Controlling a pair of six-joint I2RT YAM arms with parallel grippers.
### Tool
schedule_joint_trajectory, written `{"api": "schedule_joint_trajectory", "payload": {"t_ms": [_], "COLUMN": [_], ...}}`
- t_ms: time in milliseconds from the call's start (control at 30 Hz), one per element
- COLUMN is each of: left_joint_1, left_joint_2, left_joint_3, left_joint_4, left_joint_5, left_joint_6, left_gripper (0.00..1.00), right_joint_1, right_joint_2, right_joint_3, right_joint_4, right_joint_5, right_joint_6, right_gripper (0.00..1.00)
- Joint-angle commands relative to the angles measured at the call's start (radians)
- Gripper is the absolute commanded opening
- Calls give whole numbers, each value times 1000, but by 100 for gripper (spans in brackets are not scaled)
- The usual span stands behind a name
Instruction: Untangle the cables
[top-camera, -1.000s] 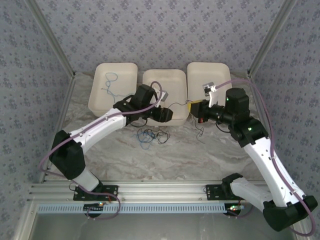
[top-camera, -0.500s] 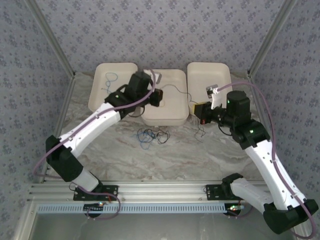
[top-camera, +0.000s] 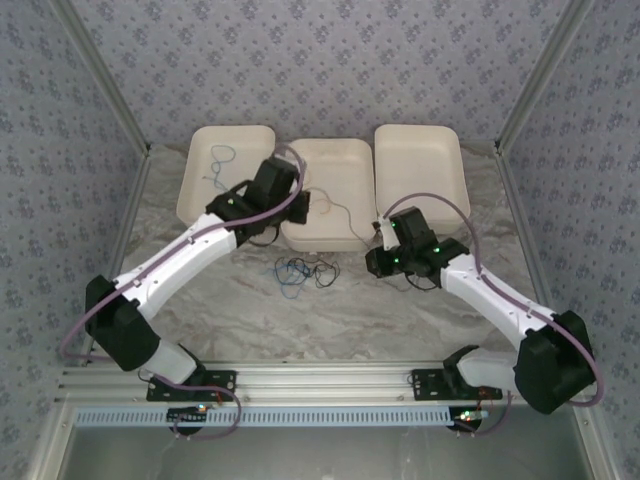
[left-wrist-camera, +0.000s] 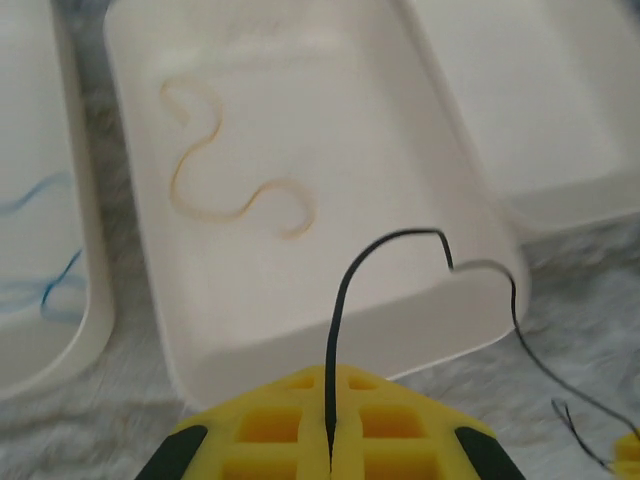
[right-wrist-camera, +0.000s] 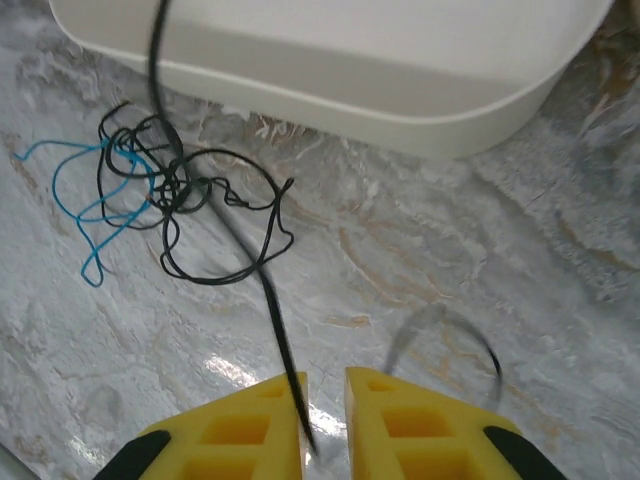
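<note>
Since a second ago the right gripper (right-wrist-camera: 325, 390) has dropped beside the tabletop tangle (right-wrist-camera: 165, 185), jaws slightly parted around the black cable (left-wrist-camera: 337, 300) that the left gripper (left-wrist-camera: 330, 400) clamps over the middle tray (left-wrist-camera: 250, 350); a tan cable (left-wrist-camera: 232, 215) and a blue cable (top-camera: 218, 165) lie sorted in trays, and the tangle is left to do.

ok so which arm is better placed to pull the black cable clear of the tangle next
Left, most likely. The left gripper is shut on the black cable above the middle tray's near wall; the right gripper has its jaws apart, the cable loose between them, near the tangle.
</note>
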Motion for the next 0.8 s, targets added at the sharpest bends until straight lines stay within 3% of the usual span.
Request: {"api": "schedule_joint_trajectory", "payload": {"t_ms": [0, 67, 133, 333, 467, 600, 767], "left_joint_1": [7, 22, 37, 27, 15, 4, -18], "left_joint_2": [-136, -157, -147, -38, 22, 87, 180], "left_joint_3": [-41, -21, 34, 223, 330, 453, 614], "left_joint_4": [0, -11, -22, -15, -6, -14, -51], "left_joint_5": [-123, -117, -61, 192, 278, 341, 415], "left_joint_6": [-60, -56, -41, 40, 74, 90, 125], "left_gripper": [0, 0, 0, 0, 0, 0, 0], "right_joint_1": [30, 34, 35, 64, 30, -66, -95], "right_joint_2": [-11, -9, -8, -182, -295, -334, -398], "right_joint_3": [14, 24, 30, -73, -176, -193, -133], "right_joint_4": [61, 63, 68, 235, 400, 490, 497], "right_joint_5": [34, 46, 58, 142, 119, -53, -64], "right_joint_6": [7, 9, 12, 6, -47, -31, -56], "right_gripper": [14, 6, 11, 52, 72, 76, 77]}}
